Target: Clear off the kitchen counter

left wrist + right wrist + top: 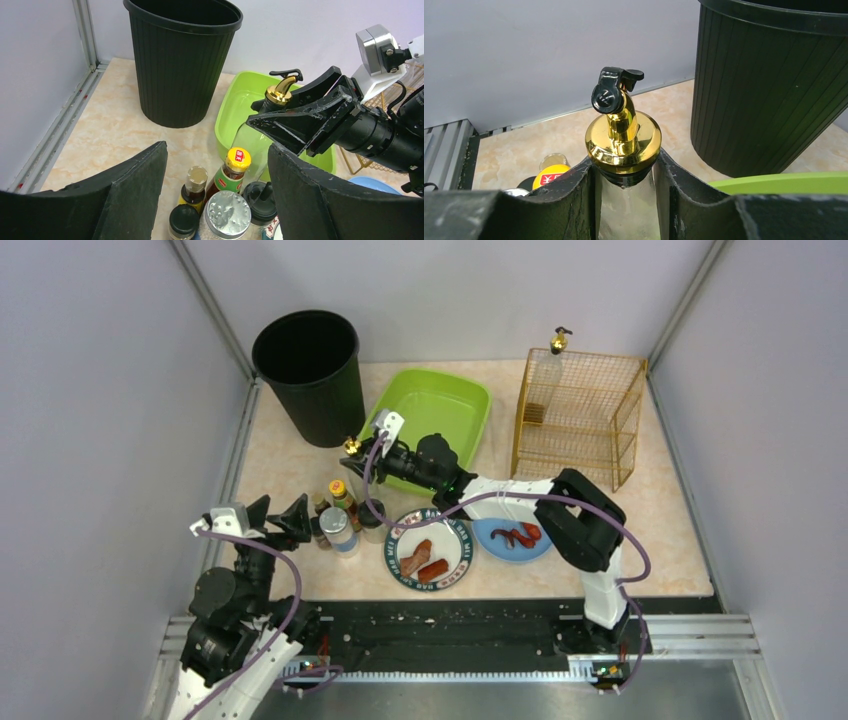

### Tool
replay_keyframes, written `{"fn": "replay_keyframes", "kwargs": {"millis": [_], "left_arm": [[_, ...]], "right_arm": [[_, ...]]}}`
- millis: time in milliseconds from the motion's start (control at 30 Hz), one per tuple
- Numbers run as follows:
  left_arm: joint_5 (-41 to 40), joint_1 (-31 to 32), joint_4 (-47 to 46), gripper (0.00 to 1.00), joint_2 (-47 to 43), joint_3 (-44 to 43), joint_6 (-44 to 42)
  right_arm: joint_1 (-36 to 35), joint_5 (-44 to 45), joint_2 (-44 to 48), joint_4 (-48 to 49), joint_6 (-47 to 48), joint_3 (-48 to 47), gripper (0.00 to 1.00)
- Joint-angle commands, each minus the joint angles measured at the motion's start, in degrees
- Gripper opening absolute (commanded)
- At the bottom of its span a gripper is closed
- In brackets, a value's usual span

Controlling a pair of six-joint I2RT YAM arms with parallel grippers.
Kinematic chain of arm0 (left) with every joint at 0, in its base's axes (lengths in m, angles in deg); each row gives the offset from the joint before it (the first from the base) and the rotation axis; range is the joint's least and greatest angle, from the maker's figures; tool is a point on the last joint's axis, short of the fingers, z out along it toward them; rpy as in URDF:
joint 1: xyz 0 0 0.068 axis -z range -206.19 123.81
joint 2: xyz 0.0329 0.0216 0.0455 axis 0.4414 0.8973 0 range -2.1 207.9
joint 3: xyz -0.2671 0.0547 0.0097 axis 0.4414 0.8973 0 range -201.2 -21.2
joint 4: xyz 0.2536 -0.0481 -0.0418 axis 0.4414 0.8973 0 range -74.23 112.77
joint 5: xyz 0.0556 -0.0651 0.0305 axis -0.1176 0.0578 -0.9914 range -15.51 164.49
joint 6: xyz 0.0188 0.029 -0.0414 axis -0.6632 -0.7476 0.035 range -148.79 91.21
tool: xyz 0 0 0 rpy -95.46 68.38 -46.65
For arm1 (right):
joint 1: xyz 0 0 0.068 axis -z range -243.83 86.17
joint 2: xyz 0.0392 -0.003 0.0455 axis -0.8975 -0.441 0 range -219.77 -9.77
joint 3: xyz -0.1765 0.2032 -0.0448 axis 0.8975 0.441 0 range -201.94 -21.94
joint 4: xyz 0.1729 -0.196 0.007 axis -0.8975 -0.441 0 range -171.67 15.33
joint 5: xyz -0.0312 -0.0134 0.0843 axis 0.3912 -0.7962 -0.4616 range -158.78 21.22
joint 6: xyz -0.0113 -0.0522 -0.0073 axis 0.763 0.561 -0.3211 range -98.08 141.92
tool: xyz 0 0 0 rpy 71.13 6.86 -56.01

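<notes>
The right gripper (624,200) is clamping the bottle (623,142) just under its gold cap, at centre frame. A straight lift, keeping it upright, is looking safest beside the jars (338,520). The left gripper (217,150) is hanging wide open, empty. The counter (670,510) is spanning the middle of the top view.

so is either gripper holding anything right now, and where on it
The right gripper is shut on the glass bottle, gripping its neck just under the gold top. The left gripper is open and holds nothing.
</notes>
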State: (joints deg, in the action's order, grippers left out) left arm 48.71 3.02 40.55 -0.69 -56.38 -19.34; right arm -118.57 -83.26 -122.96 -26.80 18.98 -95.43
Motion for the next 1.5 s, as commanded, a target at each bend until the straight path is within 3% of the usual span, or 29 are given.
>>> {"fn": "replay_keyframes", "kwargs": {"millis": [0,700,1167,1467], "left_arm": [[0.5,0.1,-2.6,0.78,0.5,0.4,-0.6],[0.4,0.1,-2.5,0.77,0.6,0.4,-0.7],[0.3,0.1,-2.3,0.77,0.2,0.3,-0.7],[0.3,0.1,-2.4,0.77,-0.1,0.2,-0.7]], "right_arm": [[-0.7,-1.2,6.6,6.2,0.6,-1.5,0.0],[-0.7,3.1,15.1,1.8,7.6,-5.9,0.0],[-0.5,11.9,24.9,-11.3,16.6,-10.3,0.0],[5.1,15.7,31.2,-21.5,20.2,-13.9,0.0]]}}
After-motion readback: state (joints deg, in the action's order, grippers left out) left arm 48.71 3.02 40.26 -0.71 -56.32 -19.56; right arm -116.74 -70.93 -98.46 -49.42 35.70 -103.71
